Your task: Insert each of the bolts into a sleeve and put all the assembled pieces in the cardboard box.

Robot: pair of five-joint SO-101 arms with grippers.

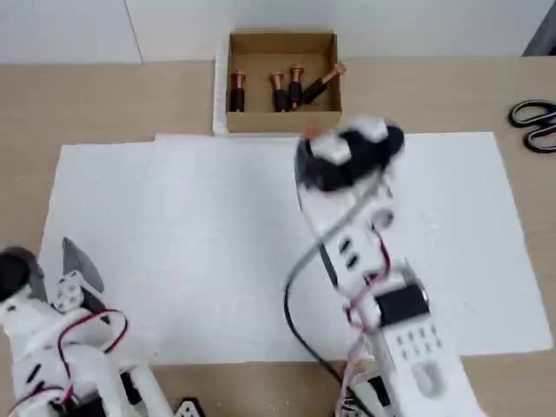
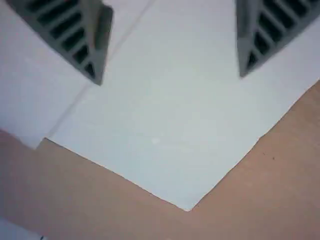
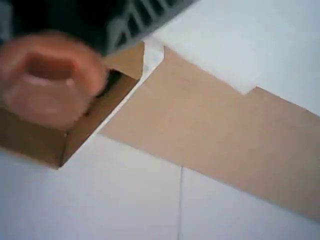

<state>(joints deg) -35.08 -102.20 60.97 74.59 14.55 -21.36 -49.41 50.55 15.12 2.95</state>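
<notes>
As the cardboard box [image 1: 282, 122] was the drop point, the right end effector [image 1: 308, 148] gripped an assembled piece [image 3: 47, 80] beside its wall (left end effector [image 2: 169, 75]: jaws apart).

Tan table [image 1: 26, 104] beneath a white wall [image 1: 391, 17].

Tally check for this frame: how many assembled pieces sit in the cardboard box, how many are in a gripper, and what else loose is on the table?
Assembled pieces in the cardboard box: 4
Assembled piece held by the right gripper: 1
Scissors: 1
Total: 6
</notes>
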